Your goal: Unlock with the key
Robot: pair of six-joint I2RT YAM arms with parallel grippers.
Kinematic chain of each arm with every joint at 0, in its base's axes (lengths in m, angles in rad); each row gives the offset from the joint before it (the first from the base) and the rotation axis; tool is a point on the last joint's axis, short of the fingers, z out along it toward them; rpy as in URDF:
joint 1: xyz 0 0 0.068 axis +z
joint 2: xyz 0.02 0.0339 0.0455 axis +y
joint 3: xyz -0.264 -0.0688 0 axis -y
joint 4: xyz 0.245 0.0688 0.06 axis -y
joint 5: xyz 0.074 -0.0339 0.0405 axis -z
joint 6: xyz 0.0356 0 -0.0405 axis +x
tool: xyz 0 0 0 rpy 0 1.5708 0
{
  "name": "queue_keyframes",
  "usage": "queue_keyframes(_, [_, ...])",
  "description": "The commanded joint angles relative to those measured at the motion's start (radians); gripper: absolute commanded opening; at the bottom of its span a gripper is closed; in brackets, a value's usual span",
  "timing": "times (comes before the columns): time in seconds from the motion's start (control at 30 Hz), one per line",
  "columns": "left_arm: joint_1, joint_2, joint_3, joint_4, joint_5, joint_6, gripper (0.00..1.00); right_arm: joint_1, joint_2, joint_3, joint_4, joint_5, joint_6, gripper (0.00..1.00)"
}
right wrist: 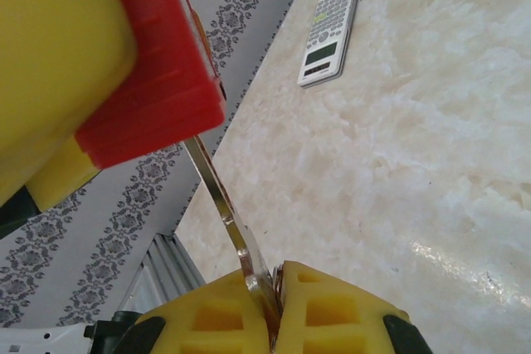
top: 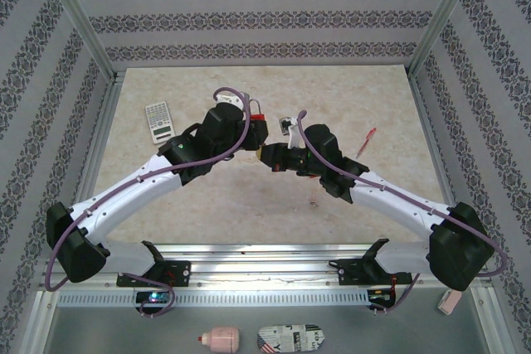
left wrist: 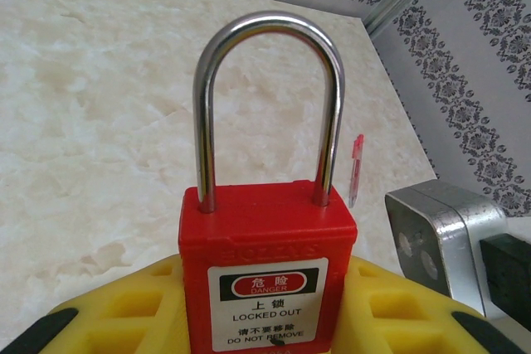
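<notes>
A red padlock with a white "LOCKED OUT" label and a closed steel shackle stands upright between the yellow pads of my left gripper, which is shut on its body. In the right wrist view the padlock's red body sits at the upper left, and a flat silver key runs from its underside down into my right gripper, shut on the key's head. Seen from the top camera, the left gripper and right gripper meet above the table's middle, the padlock between them.
A white calculator lies at the back left of the marble-patterned table. A red pen lies at the back right. Patterned walls and aluminium posts enclose the table. The right arm's grey camera block shows beside the padlock.
</notes>
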Motion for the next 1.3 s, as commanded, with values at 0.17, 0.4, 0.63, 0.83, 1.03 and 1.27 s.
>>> queue_keyframes(0.17, [-0.044, -0.01, -0.079, 0.004, 0.045, 0.005, 0.0, -0.054, -0.041, 0.011, 0.12, 0.032, 0.028, 0.0])
queue_keyframes(0.4, [-0.044, -0.017, -0.111, 0.031, 0.076, -0.021, 0.0, -0.071, -0.047, 0.031, 0.121, 0.011, 0.01, 0.0])
queue_keyframes(0.63, [-0.044, -0.021, -0.133, 0.088, 0.169, -0.079, 0.0, -0.079, -0.044, 0.052, 0.113, -0.006, -0.025, 0.0])
queue_keyframes(0.83, [-0.044, -0.031, -0.136, 0.096, 0.21, -0.119, 0.0, -0.081, -0.059, 0.058, 0.09, 0.019, -0.067, 0.0])
queue_keyframes(1.03, [-0.046, -0.021, -0.123, 0.034, 0.182, -0.115, 0.0, -0.082, -0.07, 0.09, 0.03, 0.029, -0.098, 0.0])
queue_keyframes(1.27, [-0.077, 0.035, -0.053, -0.078, 0.1, -0.078, 0.0, -0.081, -0.071, 0.136, -0.02, 0.032, -0.104, 0.0])
